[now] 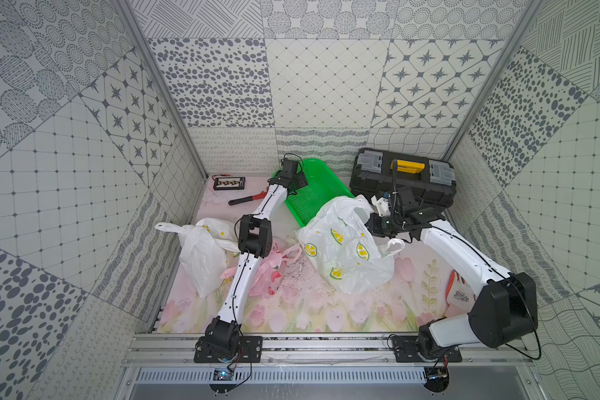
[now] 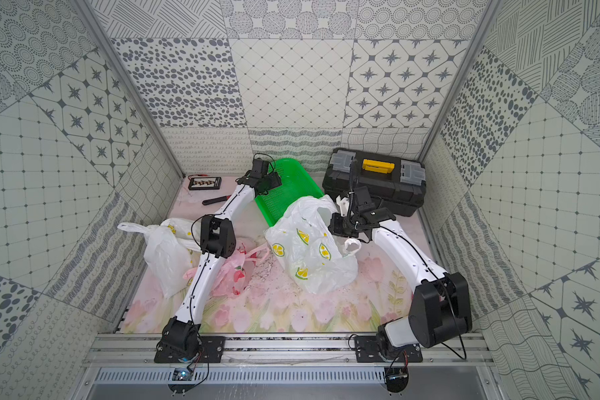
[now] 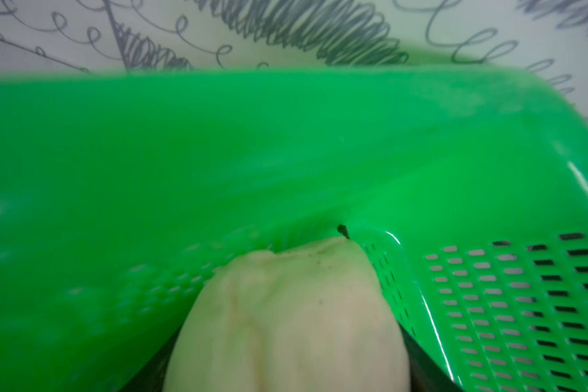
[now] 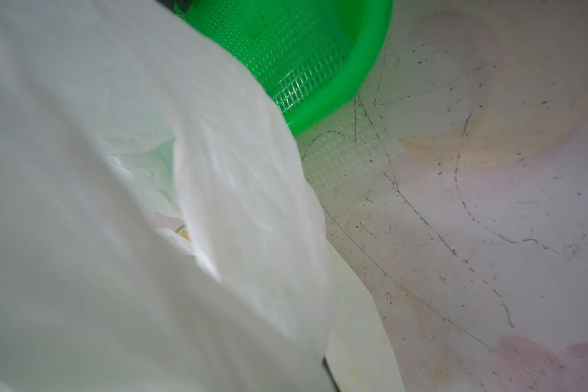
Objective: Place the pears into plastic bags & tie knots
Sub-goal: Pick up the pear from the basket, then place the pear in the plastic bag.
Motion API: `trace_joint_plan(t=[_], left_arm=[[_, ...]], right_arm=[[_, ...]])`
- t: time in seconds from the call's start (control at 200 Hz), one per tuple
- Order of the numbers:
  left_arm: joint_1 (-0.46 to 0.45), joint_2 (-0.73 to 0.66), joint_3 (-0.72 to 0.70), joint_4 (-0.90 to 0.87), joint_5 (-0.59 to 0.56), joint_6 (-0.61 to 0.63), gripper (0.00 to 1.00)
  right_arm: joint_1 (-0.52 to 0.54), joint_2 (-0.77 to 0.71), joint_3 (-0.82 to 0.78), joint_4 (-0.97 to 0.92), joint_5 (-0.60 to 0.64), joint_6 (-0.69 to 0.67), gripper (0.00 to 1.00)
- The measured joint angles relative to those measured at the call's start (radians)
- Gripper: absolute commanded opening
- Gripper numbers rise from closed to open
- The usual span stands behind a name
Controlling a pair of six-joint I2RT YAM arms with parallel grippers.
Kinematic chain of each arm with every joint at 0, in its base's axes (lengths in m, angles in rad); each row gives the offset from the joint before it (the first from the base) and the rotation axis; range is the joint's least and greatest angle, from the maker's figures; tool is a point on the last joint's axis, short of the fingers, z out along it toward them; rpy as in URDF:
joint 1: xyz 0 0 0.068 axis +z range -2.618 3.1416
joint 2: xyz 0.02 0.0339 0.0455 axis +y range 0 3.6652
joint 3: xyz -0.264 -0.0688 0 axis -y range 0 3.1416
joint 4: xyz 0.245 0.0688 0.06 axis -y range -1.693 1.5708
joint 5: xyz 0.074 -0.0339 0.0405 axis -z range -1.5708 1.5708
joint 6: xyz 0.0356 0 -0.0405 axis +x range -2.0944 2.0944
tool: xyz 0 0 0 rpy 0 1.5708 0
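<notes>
Pear [image 3: 286,322] lies between the left gripper [image 1: 296,180] fingers, stem end pointing ahead into the basket [image 3: 286,152] corner, clamp not discernible; right gripper [image 1: 373,225] is pinched shut on the lemon-print bag [image 1: 347,252] rim.

Two arms on black base plates [image 1: 253,346] bolted to the aluminium rail [image 1: 326,346]. Left arm [image 1: 243,277] and right arm [image 1: 454,251]: glossy white links with rows of small dark screw holes, black box-shaped joint housings, and a thin black cable along each link. Right hand [image 1: 373,223], farthest from the rail: black body. Just below the rail: small circuit boards [image 1: 223,374] with red and black wires
</notes>
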Motion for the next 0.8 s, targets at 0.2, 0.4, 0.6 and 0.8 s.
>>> trace_joint_plan(t=[0.2, 0.4, 0.6, 0.8], left_arm=[[0.001, -0.029, -0.035, 0.028, 0.042, -0.029, 0.39], [0.001, -0.166, -0.114, 0.029, 0.117, -0.021, 0.35], [-0.010, -0.460, -0.340, 0.035, 0.211, 0.009, 0.34], [-0.116, -0.816, -0.634, 0.053, 0.296, 0.059, 0.35]], right_arm=[[0.002, 0.003, 0.002, -0.001, 0.000, 0.000, 0.08], [0.002, -0.017, 0.016, -0.026, 0.007, -0.006, 0.08], [0.002, -0.094, 0.034, -0.039, -0.007, -0.007, 0.08], [-0.001, -0.150, 0.035, -0.034, -0.062, 0.010, 0.07]])
